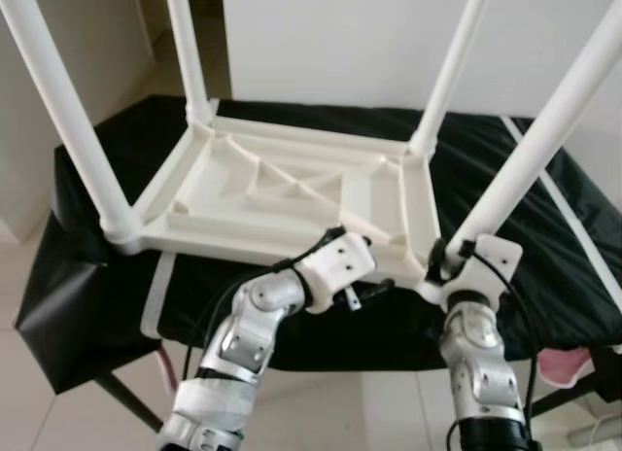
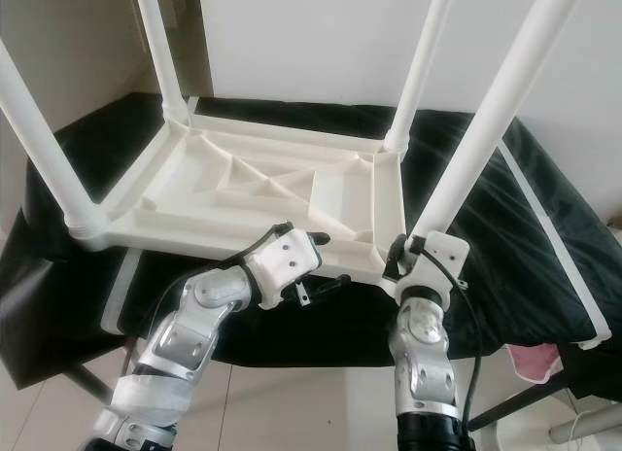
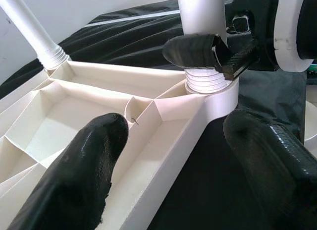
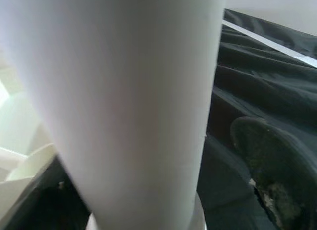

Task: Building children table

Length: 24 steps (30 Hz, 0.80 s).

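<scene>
A white plastic children's table (image 1: 292, 193) lies upside down on a black-covered surface (image 1: 87, 276), its legs pointing up. My right gripper (image 1: 449, 254) is at the base of the near right leg (image 1: 544, 130), its fingers (image 3: 195, 49) open on either side of the leg just above the threaded socket (image 3: 205, 81). The same leg (image 4: 124, 91) stands very close in the right wrist view. My left gripper (image 3: 188, 155) is open at the tabletop's front rim (image 1: 389, 261). One finger (image 3: 79, 165) is over the ribbed underside and the other (image 3: 272, 155) is outside, over the cloth.
The other legs rise at the near left (image 1: 58, 101), far left (image 1: 185, 43) and far right (image 1: 452, 62). A white wall (image 1: 340, 33) is close behind. The cloth hangs over the front edge above pale floor tiles (image 1: 29, 393). Something pink (image 1: 559, 368) sits low at the right.
</scene>
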### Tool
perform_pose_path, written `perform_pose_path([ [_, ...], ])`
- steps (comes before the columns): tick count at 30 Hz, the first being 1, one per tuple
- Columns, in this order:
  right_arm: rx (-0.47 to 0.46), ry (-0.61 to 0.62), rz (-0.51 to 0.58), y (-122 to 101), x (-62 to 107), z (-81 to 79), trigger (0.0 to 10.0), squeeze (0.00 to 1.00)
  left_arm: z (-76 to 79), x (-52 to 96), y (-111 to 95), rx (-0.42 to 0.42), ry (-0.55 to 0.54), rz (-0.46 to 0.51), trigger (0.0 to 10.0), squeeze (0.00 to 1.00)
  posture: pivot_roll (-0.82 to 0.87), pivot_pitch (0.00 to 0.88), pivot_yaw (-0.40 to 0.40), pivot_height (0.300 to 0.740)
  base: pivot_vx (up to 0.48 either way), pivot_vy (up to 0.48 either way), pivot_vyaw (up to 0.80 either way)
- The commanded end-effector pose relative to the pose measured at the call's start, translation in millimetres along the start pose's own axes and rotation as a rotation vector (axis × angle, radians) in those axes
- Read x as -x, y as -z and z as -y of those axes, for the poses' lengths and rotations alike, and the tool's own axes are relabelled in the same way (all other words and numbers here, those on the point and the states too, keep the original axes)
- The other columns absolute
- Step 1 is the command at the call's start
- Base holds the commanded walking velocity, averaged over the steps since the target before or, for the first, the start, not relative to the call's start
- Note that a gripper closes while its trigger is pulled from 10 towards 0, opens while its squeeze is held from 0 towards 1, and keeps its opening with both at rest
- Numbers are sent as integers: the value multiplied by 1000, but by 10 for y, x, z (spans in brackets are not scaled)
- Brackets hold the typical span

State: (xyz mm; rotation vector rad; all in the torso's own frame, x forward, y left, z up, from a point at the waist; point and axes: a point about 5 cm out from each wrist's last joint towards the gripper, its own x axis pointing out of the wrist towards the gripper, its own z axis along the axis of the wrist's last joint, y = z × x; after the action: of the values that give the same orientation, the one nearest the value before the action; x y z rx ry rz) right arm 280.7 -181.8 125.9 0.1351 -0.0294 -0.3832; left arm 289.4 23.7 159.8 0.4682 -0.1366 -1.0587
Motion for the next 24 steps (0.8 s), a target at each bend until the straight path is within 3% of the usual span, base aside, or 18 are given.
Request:
perform_pose_path([
  [1,-34,-6,19,-14,39,-8,10000,1000,-70,-2,-10,14,-137,4,10000,0,-37,12,-64,740,0,0,0],
  [9,-4,-155,60,-18,120,62,10000,1000,-84,39,95,18,-175,-12,10000,0,-40,20,-61,740,0,0,0],
  [10,5,-191,49,21,126,115,10000,196,-86,60,131,13,-199,-15,10000,0,-39,23,-56,740,0,0,0],
  [14,6,-229,48,23,119,128,10000,196,-81,77,134,17,-201,-11,10000,0,-39,23,-56,740,0,0,0],
  [15,16,-287,51,11,89,142,10000,0,-52,98,126,20,-184,-1,10000,0,-35,24,-54,740,0,0,0],
  [24,105,-511,62,-83,-146,190,10000,0,75,81,170,25,-59,-28,10000,0,-30,13,-47,740,0,0,0],
])
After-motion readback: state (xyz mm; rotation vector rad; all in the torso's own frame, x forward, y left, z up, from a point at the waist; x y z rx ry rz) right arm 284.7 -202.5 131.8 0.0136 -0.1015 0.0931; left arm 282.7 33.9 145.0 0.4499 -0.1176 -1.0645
